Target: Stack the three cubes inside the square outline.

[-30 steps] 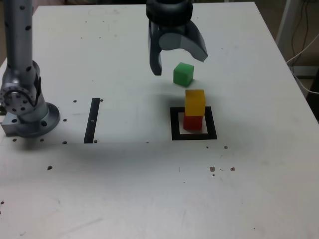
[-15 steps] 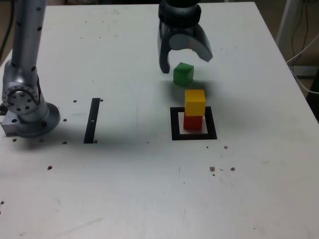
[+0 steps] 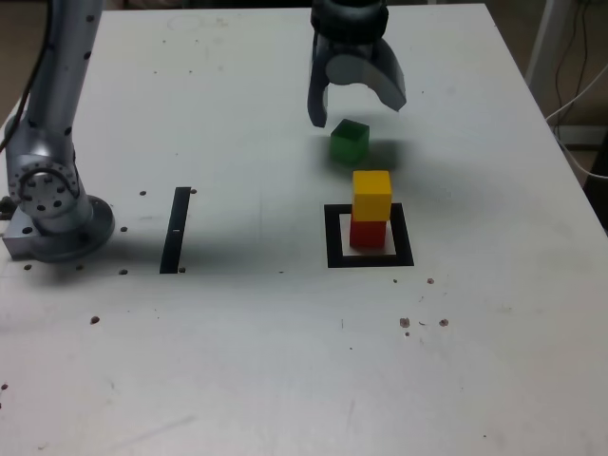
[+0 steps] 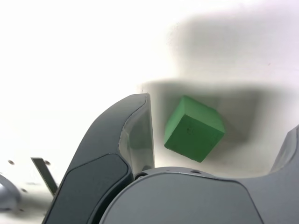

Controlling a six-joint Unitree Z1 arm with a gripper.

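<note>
The green cube (image 3: 349,141) sits on the white table, beyond the square outline (image 3: 332,237). Inside the outline the yellow cube (image 3: 371,195) is stacked on the red cube (image 3: 368,234). My gripper (image 3: 356,109) hangs open just above and behind the green cube, not touching it. In the wrist view the green cube (image 4: 194,129) lies turned at an angle between the spread fingers (image 4: 126,140) of my gripper (image 4: 224,114), nearer to that dark finger than to the other one at the frame's edge.
A thin black bar (image 3: 176,230) lies on the table toward the exterior view's left, and the arm's grey base (image 3: 52,204) stands beyond it at the left edge. Small dark specks dot the table's front.
The gripper has moved toward the exterior view's right and settled over the green cube, staying open. The cubes have not moved.
</note>
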